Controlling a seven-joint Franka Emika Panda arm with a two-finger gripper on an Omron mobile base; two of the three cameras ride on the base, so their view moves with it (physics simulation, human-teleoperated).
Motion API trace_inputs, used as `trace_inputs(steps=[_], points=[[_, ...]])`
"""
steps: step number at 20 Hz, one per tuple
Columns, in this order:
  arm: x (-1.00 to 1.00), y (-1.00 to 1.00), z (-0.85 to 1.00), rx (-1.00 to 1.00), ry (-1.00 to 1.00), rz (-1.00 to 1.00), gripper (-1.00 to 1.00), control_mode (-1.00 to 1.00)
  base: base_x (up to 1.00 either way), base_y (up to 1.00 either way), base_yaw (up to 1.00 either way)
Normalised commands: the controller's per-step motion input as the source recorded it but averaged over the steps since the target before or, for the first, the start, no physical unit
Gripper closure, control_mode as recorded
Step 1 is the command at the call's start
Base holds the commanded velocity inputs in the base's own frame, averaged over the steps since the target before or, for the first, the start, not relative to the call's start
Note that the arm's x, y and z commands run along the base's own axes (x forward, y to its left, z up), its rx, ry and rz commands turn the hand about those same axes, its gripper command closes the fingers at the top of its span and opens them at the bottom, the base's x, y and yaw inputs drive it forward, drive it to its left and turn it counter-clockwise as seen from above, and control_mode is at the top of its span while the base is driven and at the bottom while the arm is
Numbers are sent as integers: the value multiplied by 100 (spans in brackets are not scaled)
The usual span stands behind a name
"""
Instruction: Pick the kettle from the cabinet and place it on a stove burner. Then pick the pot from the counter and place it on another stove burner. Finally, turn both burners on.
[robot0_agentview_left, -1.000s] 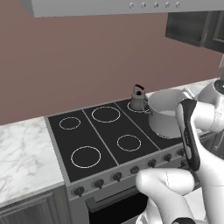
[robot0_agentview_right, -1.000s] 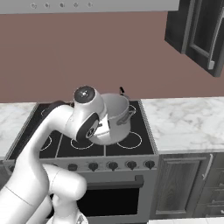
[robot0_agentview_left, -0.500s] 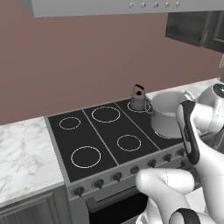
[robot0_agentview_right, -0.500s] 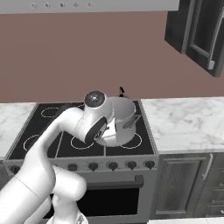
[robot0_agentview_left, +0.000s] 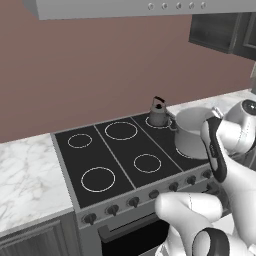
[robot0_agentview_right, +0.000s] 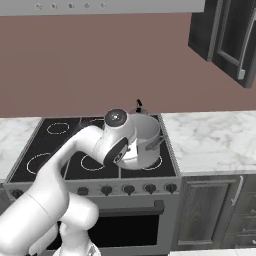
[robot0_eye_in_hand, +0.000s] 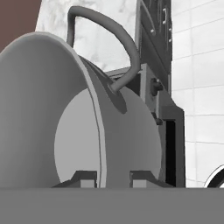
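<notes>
The wide grey steel pot (robot0_agentview_left: 192, 132) is at the right side of the black cooktop (robot0_agentview_left: 115, 155), over its front right burner. My gripper (robot0_eye_in_hand: 107, 177) is shut on the pot (robot0_eye_in_hand: 43, 109), with one fingertip inside the rim and one outside; a loop handle arches above. Whether the pot (robot0_agentview_right: 147, 140) rests on the glass I cannot tell. The small kettle (robot0_agentview_left: 158, 112) stands upright on the back right burner, just behind the pot. In the right base view only the kettle's black handle (robot0_agentview_right: 139, 105) and top show above the pot's rim.
Dark knobs (robot0_agentview_right: 129, 189) line the cooktop's front edge. White marble counter (robot0_agentview_right: 210, 140) runs to the right of the stove and more counter (robot0_agentview_left: 25, 170) to its left. The dark wall cabinet (robot0_agentview_right: 225, 35) hangs at the upper right. Two left burners (robot0_agentview_left: 98, 179) are bare.
My hand has carried the pot a little to the right and slightly down over the cooktop's right side. The kettle has not moved.
</notes>
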Motion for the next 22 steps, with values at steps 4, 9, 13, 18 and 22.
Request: trace_inputs(steps=[4, 9, 13, 18, 22], points=[[11, -8, -15, 2, 0, -3, 100, -100, 0, 0, 0], [16, -2, -21, 1, 0, -1, 100, -100, 0, 0, 0], [20, -2, -24, 2, 0, 0, 100, -100, 0, 0, 0], [16, -13, -23, 3, -3, 0, 100, -100, 0, 0, 0], [14, -12, -16, 2, -1, 0, 100, -100, 0, 0, 0]])
